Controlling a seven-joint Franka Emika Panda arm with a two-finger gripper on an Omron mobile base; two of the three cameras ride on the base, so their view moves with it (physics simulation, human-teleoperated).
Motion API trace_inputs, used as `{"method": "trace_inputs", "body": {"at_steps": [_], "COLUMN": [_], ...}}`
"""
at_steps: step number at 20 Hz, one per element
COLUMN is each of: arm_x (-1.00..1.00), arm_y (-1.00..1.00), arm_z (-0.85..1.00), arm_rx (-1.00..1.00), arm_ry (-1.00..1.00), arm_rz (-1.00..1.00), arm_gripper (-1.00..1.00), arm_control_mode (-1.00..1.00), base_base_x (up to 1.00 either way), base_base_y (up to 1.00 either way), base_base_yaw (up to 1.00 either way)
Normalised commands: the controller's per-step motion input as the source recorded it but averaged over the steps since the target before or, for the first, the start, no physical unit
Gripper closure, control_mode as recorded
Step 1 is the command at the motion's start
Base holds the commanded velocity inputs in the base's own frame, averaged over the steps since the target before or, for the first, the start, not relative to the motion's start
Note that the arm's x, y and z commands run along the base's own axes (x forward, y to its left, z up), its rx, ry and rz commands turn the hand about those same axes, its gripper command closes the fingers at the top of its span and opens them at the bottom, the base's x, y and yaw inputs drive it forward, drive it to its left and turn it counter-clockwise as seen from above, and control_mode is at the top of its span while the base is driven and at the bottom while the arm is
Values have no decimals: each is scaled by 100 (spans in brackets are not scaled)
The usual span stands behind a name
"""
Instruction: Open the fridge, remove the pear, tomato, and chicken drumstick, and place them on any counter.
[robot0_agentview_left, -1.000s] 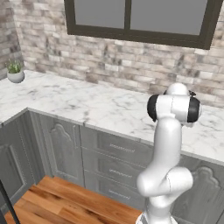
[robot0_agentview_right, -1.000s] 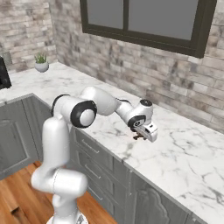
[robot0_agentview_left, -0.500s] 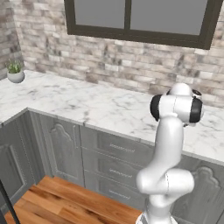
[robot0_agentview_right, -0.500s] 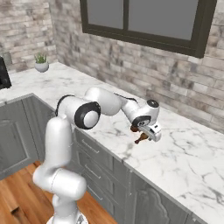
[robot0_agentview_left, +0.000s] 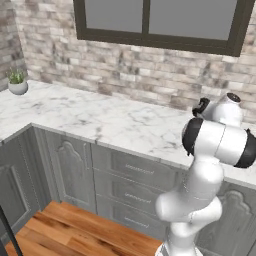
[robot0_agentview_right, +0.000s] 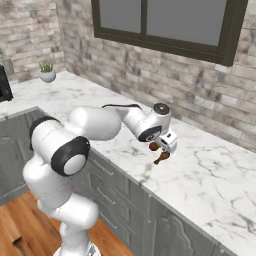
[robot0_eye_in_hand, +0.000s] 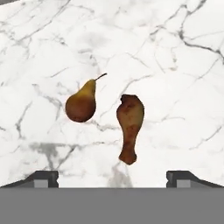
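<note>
From my seat the claw (robot0_eye_in_hand: 112, 178) is spread wide, its two tips far apart at the bottom of the hand view, holding nothing. Right under it on the tabletop (robot0_eye_in_hand: 175, 65) lie the pear (robot0_eye_in_hand: 82, 103) and the chicken drumstick (robot0_eye_in_hand: 129, 127), side by side but not touching, the pear's stem pointing away from the tips and the drumstick's thin end pointing toward them.

In the right base view the claw (robot0_agentview_right: 162, 150) hangs over the marble about midway between its front edge and the wall, with the drumstick (robot0_agentview_right: 161, 157) just under it.

Room-wise: white-and-grey veined marble tabletop (robot0_agentview_left: 100, 120) running along a pale brick wall (robot0_agentview_left: 125, 65), with a dark-framed window (robot0_agentview_left: 160, 22) above. Grey panelled cabinets (robot0_agentview_left: 70, 170) and drawers sit below, with a wooden floor (robot0_agentview_left: 75, 235) in front. A small potted plant (robot0_agentview_left: 17, 82) in a white pot stands way off at the far end of the marble, well apart from the food.
</note>
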Motion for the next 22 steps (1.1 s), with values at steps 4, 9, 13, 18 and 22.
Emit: {"method": "trace_inputs", "body": {"at_steps": [4, 9, 13, 18, 22], "arm_x": [-100, -100, -100, -100, -65], "arm_y": [81, 100, 96, 75, 51], "arm_z": [100, 100, 95, 55, 19], "arm_rx": [-16, -11, -2, 0, 0], "arm_ry": [-8, 0, 14, 24, 21], "arm_rz": [0, 0, 0, 0, 3], "arm_gripper": [-100, -100, -100, -100, -100], "arm_control_mode": [-100, -100, -100, -100, -100], "base_base_x": [0, 0, 0, 0, 0], "base_base_y": [0, 0, 0, 0, 0], "base_base_yaw": [0, 0, 0, 0, 0]}}
